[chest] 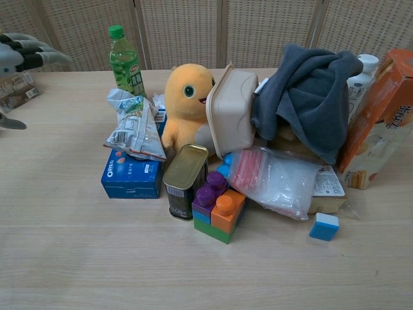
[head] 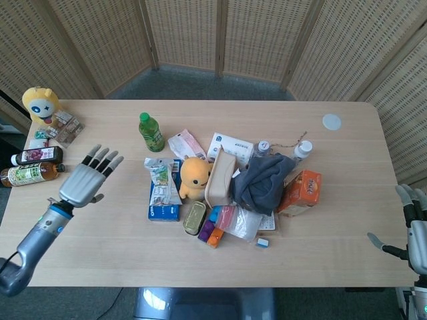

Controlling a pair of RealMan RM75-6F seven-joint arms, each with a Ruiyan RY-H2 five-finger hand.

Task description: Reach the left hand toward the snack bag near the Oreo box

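Observation:
A crinkled silver and green snack bag (head: pixel 160 181) (chest: pixel 133 125) lies on top of the blue Oreo box (head: pixel 165 203) (chest: pixel 131 175), left of the orange plush. My left hand (head: pixel 88 177) (chest: pixel 19 61) hovers open above the table, fingers spread and pointing toward the bag, about a hand's length to its left. It holds nothing. My right hand (head: pixel 415 227) hangs open off the table's right end, far from the pile; the chest view does not show it.
A green bottle (head: pixel 151 132) stands behind the bag. The orange plush (head: pixel 193 178), a beige container (head: pixel 220 178), a tin can (chest: pixel 183 181) and toy blocks (chest: pixel 218 206) crowd its right side. Two lying bottles (head: pixel 32 165) and a yellow plush (head: pixel 40 105) sit at the table's left edge.

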